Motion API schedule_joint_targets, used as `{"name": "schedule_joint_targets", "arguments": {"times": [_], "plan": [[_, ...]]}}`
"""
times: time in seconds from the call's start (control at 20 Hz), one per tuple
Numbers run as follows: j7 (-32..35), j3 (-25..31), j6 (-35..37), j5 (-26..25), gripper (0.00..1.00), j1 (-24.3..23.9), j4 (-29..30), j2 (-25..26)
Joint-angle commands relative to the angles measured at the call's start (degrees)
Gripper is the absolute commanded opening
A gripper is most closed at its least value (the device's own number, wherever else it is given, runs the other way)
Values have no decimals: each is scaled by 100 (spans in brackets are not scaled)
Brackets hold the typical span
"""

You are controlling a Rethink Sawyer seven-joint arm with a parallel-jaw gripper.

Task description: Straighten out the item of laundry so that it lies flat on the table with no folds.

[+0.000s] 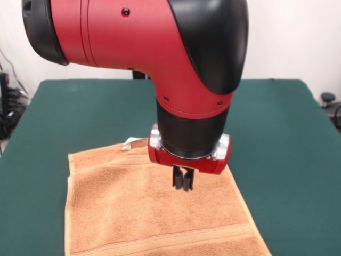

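The orange-tan terry towel (154, 213) lies spread on the dark green table (287, 133) at the near middle, running past the picture's bottom edge. A woven border band crosses it near the bottom, and its small white tag (129, 143) sticks out at the far edge. The far edge looks slightly lifted or folded by the tag. My gripper (183, 184) hangs from the red and black arm well above the towel's middle. Its two dark fingers are close together with nothing between them.
The red and black arm (160, 42) fills the top middle of the front view and hides part of the table behind it. Cables and dark gear lie off the table at the left (8, 106) and right (330, 104) edges.
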Motion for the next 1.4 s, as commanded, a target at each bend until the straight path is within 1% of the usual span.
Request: {"name": "schedule_joint_targets", "arguments": {"times": [0.05,0.2,0.25,0.3,0.35,0.45,0.5,0.6,0.7,0.85,1.05,1.15,1.2,1.3,1.4], "plan": [[-324,-109,761,-192,0,19,998,142],[-70,-137,-417,-140,0,-7,1788,-259],[122,-216,-721,-176,0,34,2001,-406],[175,-249,-986,-224,0,75,2170,-543],[172,-241,-1236,-255,0,82,2295,-636],[383,-242,-1291,-156,0,117,2466,-761],[403,-204,-1551,-153,0,118,2545,-797],[295,-175,-1684,-199,0,123,2440,-685],[229,-176,-1622,-209,0,108,2367,-618],[205,-87,-1588,-66,0,10,2408,-599],[53,-304,-1718,-441,0,172,2177,-577],[207,-426,-2031,-610,0,207,2147,-611],[333,-423,-2274,-619,0,178,2202,-638],[353,-412,-2170,-572,0,159,2291,-716],[331,-373,-2247,-577,0,145,2308,-756]]}}
